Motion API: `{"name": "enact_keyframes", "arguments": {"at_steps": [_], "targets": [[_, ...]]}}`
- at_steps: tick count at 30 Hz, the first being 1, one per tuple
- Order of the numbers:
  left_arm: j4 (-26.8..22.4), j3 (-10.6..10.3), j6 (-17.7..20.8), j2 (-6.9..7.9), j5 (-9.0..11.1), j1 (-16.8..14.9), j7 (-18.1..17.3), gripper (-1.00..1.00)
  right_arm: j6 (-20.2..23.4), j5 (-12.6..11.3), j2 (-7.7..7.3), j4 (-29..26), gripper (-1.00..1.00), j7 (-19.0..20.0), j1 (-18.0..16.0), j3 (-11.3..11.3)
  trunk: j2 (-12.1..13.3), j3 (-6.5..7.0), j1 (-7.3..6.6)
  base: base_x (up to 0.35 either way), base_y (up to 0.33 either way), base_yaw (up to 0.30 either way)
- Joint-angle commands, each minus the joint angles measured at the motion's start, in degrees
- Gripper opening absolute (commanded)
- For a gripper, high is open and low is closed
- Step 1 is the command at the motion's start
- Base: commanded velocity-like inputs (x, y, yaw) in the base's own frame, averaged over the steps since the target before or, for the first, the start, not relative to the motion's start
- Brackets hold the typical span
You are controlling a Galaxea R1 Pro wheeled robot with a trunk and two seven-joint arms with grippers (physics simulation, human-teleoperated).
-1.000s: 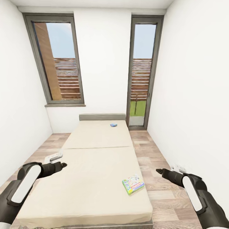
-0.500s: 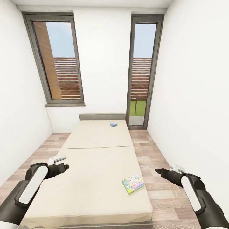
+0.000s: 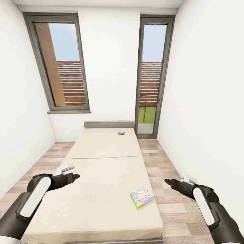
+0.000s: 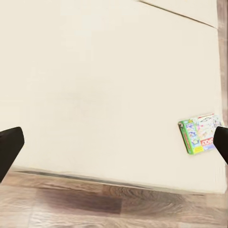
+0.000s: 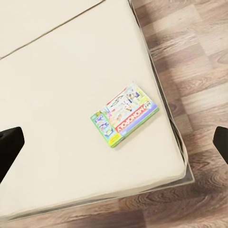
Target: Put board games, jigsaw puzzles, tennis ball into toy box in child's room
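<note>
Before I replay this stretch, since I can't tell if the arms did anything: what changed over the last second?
The left gripper moved forward and inward over the near edge of the bed. The right gripper barely shifted. Neither took hold of anything. The Monopoly box and the small blue box lie where they were on the bed.

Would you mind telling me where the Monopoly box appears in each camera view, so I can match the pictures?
Head view: the Monopoly box lies on the near panel of the bed, towards its right edge.
Left wrist view: at the right side of the picture, partly behind a claw fingertip.
Right wrist view: near the centre, by the mattress corner.
Shared landmark: the bed's centre seam.
</note>
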Motion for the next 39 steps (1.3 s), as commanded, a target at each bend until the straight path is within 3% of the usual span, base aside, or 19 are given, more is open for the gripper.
{"name": "enact_keyframes", "arguments": {"at_steps": [1, 8, 13, 16, 19, 23, 26, 34, 39], "targets": [[-0.04, -0.11, 0.06, 0.06, 0.59, -0.02, 0.34, 1.00, 0.24, -0.11, 0.00, -0.05, 1.00, 0.08, 0.01, -0.01, -0.05, -0.03, 0.03, 0.073, 0.000, 0.000], [-0.05, -0.26, 0.09, -0.17, 0.63, -0.02, -0.02, 1.00, -0.10, 0.47, 0.08, 0.18, 1.00, -0.52, 0.01, 0.13, -0.05, -0.03, 0.03, 0.074, -0.118, 0.000], [-0.11, -0.29, 0.10, -0.25, 0.65, -0.02, 0.00, 1.00, -0.16, 0.72, 0.96, 0.28, 1.00, -2.35, -0.25, 2.31, -0.05, -0.03, 0.03, 0.075, -0.258, 0.000], [-0.12, -0.29, 0.08, -0.31, 0.65, -0.02, 0.00, 1.00, 0.01, 0.78, 1.91, 0.34, 1.00, -5.69, -0.46, 4.58, -0.05, -0.03, 0.03, 0.078, -0.198, 0.000], [-0.31, -0.41, 0.09, -0.40, 0.66, -0.03, -0.05, 1.00, 0.24, 0.74, 3.17, 0.35, 1.00, -11.66, -0.63, 7.08, -0.05, -0.03, 0.03, 0.040, -0.081, 0.000], [-0.43, -1.01, 0.04, -0.43, 0.66, -0.03, -0.08, 1.00, 0.45, 0.56, 4.60, 0.29, 1.00, -17.66, -1.28, 8.66, -0.05, -0.03, 0.03, 0.014, -0.029, 0.000], [-0.46, -1.31, 0.02, -0.44, 0.66, -0.02, -0.08, 1.00, 0.56, 0.42, 5.32, 0.28, 1.00, -19.26, -1.63, 9.06, -0.05, -0.03, 0.03, 0.004, -0.009, 0.000], [-0.47, -1.44, 0.01, -0.40, 0.60, -0.02, -0.09, 1.00, 0.44, -0.10, 5.89, 0.06, 1.00, -18.94, -1.78, 9.31, -0.05, -0.03, 0.03, 0.001, -0.002, 0.000], [-0.48, -1.39, 0.01, -0.37, 0.58, -0.03, -0.09, 1.00, 0.31, -0.20, 5.83, -0.08, 1.00, -14.85, -1.68, 9.20, -0.05, -0.03, 0.03, 0.004, 0.000, 0.000]]}}
